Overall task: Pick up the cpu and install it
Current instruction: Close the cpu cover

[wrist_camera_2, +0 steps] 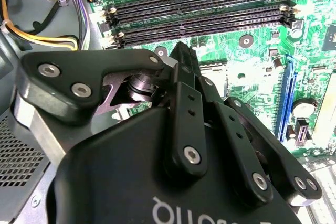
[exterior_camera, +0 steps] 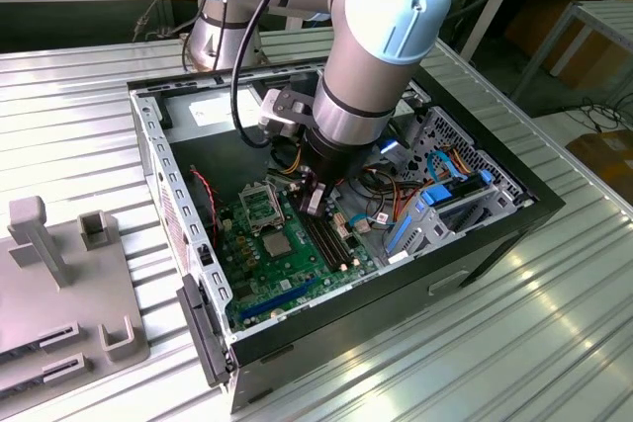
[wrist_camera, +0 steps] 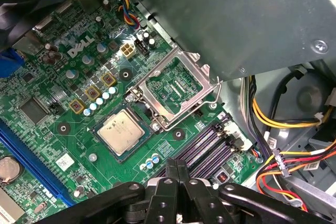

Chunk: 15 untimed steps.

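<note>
Hand [wrist_camera: 176, 164], pinched together, hangs near cpu [wrist_camera: 123, 131] lying in open socket [wrist_camera: 150, 129].

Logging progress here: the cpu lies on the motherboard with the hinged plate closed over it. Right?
Not quite. In the first wrist view the cpu lies on the motherboard, but the hinged plate stands open beside it, not over it.

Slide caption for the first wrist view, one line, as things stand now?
The cpu rests on the motherboard beside the open hinged plate; the shut gripper hovers near the memory slots.
</note>
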Tool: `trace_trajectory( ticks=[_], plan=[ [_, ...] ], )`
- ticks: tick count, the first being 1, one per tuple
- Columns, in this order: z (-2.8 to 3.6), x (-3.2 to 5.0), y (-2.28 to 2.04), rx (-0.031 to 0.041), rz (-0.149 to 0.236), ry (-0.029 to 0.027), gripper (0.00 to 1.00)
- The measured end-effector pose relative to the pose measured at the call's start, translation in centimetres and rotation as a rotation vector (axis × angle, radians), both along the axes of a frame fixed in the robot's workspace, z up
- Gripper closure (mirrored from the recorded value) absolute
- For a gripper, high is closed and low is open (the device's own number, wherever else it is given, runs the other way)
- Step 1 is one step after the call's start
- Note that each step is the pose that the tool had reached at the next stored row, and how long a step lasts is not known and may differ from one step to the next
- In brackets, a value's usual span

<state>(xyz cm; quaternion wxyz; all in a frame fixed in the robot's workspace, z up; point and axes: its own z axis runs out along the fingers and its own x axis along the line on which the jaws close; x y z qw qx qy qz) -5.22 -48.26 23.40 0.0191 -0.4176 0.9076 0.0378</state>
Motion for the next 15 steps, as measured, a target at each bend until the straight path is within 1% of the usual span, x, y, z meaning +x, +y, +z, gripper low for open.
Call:
trace_trajectory(
  ticks=[9,11,15],
  plan=[
    [0.00,0.00,0.00,-0.0001,0.004,0.0000,0.89],
    [0.00,0.00,0.00,0.0000,0.019,0.0000,0.89],
    [-0.07,0.00,0.00,0.0000,0.096,0.0000,0.89]
  ],
)
